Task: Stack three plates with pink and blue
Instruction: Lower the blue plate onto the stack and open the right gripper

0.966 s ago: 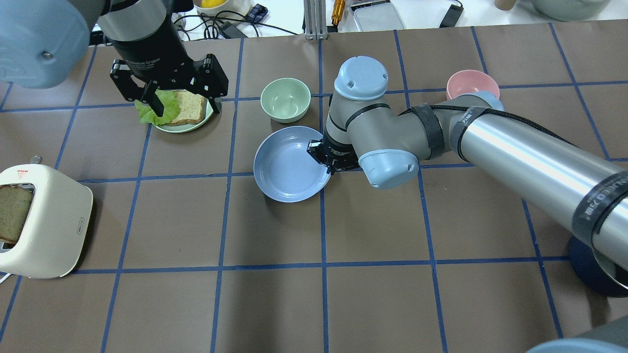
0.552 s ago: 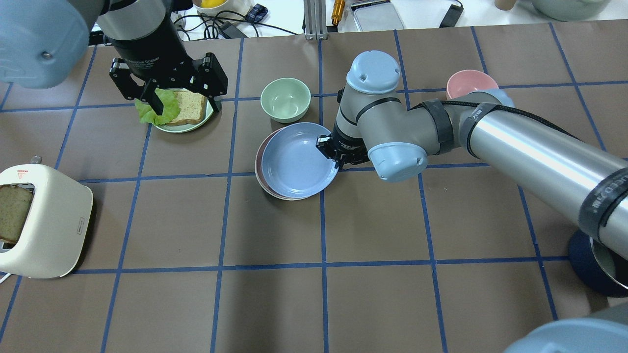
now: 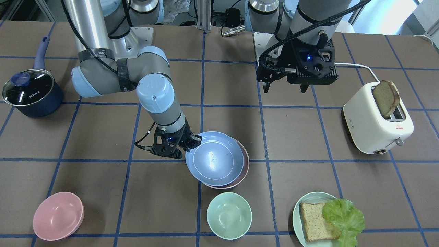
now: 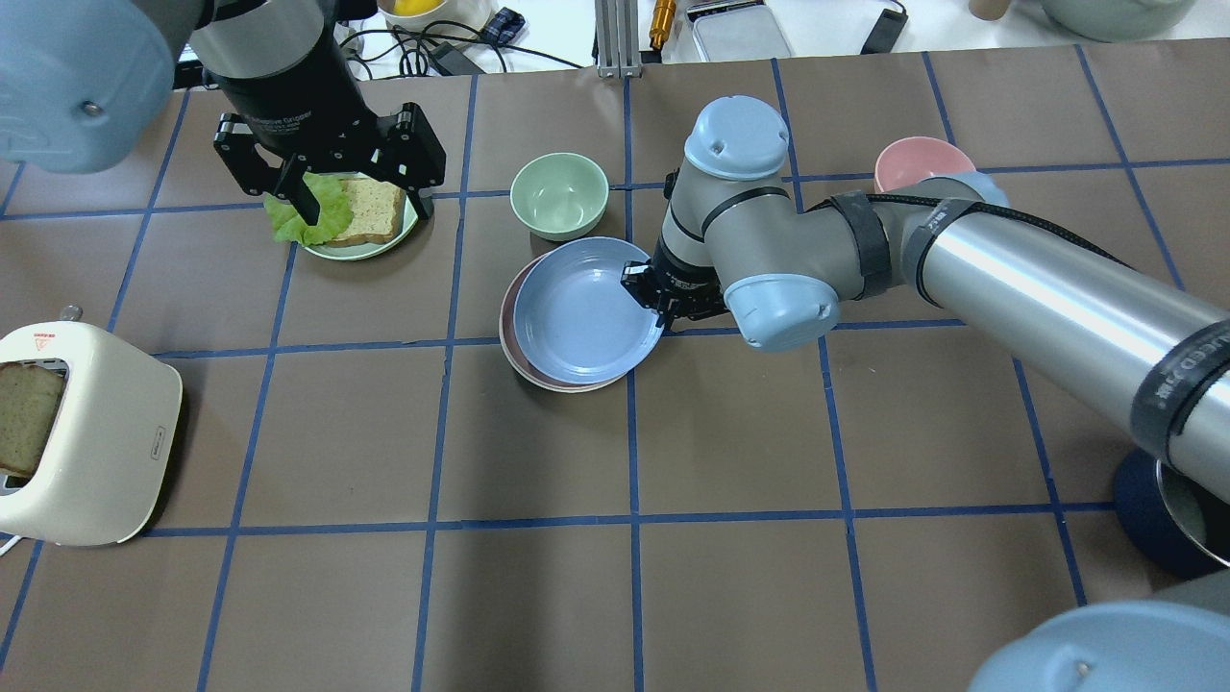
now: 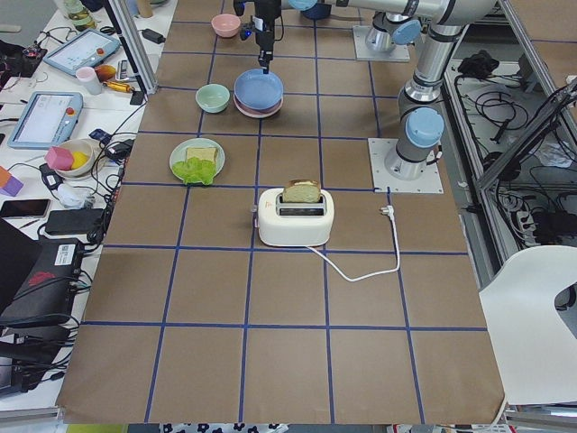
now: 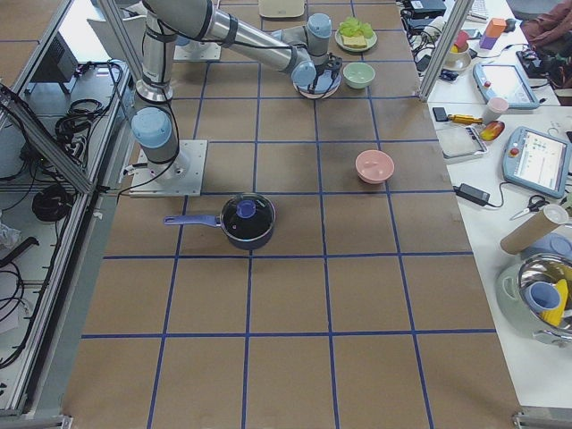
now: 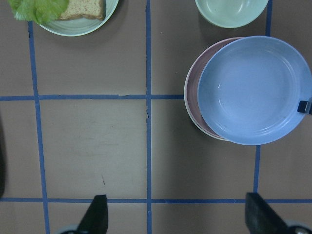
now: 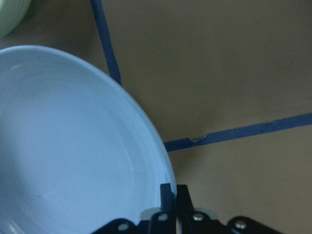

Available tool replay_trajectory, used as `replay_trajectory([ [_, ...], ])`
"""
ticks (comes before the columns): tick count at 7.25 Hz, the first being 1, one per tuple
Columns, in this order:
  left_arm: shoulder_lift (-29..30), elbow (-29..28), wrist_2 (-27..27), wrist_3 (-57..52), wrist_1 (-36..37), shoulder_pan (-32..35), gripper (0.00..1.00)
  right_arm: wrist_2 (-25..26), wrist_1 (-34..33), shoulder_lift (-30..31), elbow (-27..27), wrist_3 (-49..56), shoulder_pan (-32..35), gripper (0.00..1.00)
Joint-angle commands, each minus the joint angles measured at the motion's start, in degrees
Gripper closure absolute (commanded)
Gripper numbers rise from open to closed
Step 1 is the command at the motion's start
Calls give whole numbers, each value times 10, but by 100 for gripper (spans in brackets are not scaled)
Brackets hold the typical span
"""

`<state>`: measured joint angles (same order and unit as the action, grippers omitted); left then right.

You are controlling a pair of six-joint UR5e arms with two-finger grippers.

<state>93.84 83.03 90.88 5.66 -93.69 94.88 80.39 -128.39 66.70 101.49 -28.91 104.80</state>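
My right gripper is shut on the right rim of the light blue plate and holds it a little above the pale pink plate, shifted off-centre so that the pink rim shows on one side. The front view shows the same: the gripper, the blue plate and the pink plate. The right wrist view shows the fingers clamped on the blue rim. The cream-white plate is hidden. My left gripper is open and empty, high over bare table, nearer me than the bread plate.
A mint bowl stands just beyond the plates. A pink bowl is at the far right. A mint plate with bread and lettuce lies beyond my left gripper. A cream toaster stands at the left, and a dark pot near the robot's right.
My right gripper has moved the blue plate right and towards the far side, off-centre from the plate beneath. The pink rim now shows. The left arm has not moved.
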Motion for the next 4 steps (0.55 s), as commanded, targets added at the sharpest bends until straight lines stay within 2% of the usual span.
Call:
replay_trajectory([
  [1, -1, -1, 0, 1, 1, 0, 0, 1, -19, -2, -2, 5, -7, 16],
  [2, 0, -1, 1, 1, 8, 0, 0, 1, -13, 1, -20, 9, -25, 3],
  [3, -1, -1, 1, 2, 8, 0, 0, 5, 15, 4, -55, 43, -44, 0],
  [4, -1, -1, 1, 2, 8, 0, 0, 18, 77, 8, -92, 86, -65, 0],
])
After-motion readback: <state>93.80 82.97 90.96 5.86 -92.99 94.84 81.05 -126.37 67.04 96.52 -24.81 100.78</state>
